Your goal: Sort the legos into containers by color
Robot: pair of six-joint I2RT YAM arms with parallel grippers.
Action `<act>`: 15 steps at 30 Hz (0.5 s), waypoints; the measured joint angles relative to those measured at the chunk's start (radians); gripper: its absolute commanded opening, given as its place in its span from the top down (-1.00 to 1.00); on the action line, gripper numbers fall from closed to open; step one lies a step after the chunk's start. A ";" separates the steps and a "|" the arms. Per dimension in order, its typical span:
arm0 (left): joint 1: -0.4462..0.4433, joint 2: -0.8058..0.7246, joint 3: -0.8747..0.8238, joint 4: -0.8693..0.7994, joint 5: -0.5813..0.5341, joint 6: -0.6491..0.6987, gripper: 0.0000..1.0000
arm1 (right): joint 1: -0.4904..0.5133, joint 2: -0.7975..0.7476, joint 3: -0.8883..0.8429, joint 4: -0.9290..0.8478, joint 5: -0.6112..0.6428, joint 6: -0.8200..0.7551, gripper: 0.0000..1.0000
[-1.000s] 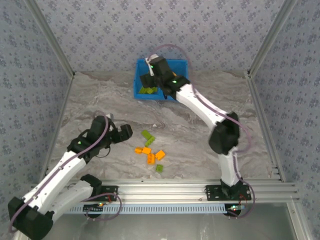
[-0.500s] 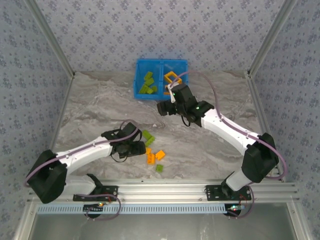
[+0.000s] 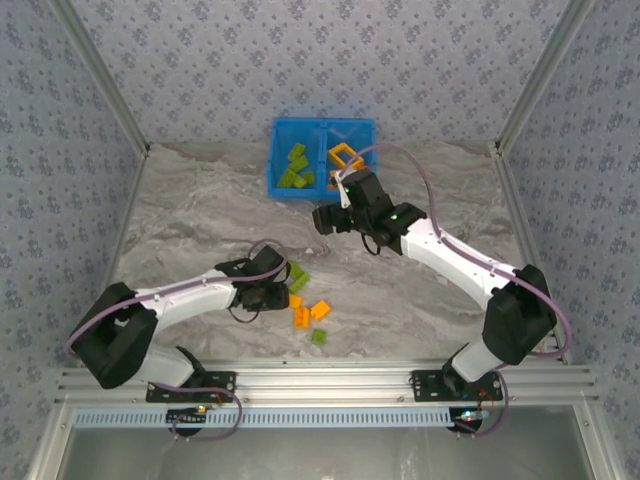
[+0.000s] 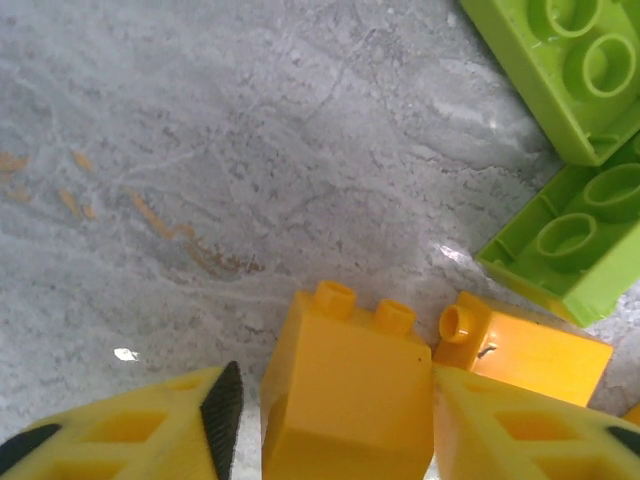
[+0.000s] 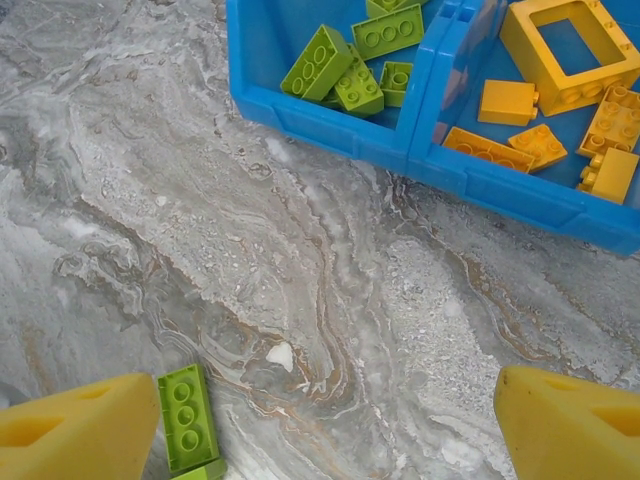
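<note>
My left gripper (image 3: 274, 293) is down at the loose legos, its jaws on either side of an orange brick (image 4: 345, 390) lying on the table. The right finger touches the brick; a thin gap shows beside the left pad (image 4: 222, 408). A second orange brick (image 4: 525, 350) and two lime green bricks (image 4: 575, 235) lie just beyond. My right gripper (image 3: 326, 218) hangs open over bare table in front of the blue bin (image 3: 322, 122), nothing between its fingers. The bin's left compartment holds green bricks (image 5: 340, 65); the right holds orange ones and the orange frame (image 5: 570, 45).
More loose bricks lie near the front: orange (image 3: 296, 272), orange (image 3: 320, 309), green (image 3: 318, 337). A green brick (image 5: 185, 415) shows on the table well past my right gripper's left finger. Metal frame posts and patterned walls border the marbled table (image 3: 200, 220).
The left arm reached right to the brick pile and its jaws narrowed around the orange brick. The right arm pulled back out of the bin toward the table's middle.
</note>
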State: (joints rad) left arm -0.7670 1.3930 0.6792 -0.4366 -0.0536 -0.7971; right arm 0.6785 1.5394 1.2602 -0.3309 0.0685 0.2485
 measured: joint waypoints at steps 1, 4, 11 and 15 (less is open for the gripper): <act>0.000 0.004 0.000 0.003 -0.003 0.001 0.10 | 0.000 0.003 0.000 0.000 -0.002 0.001 -0.79; 0.000 0.019 0.000 0.016 -0.013 0.004 0.21 | 0.001 0.006 0.000 -0.001 -0.006 0.006 -0.79; 0.000 0.020 0.006 0.021 -0.022 0.002 0.49 | 0.003 0.005 0.000 -0.002 -0.006 0.011 -0.79; -0.006 -0.033 0.071 -0.065 -0.047 0.016 0.51 | 0.008 -0.034 -0.014 -0.002 -0.002 0.034 -0.81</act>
State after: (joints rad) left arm -0.7731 1.3598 0.7502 -0.5014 -0.1005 -0.7815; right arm 0.6861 1.5055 1.2457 -0.3328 0.0662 0.2821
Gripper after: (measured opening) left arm 0.331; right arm 0.899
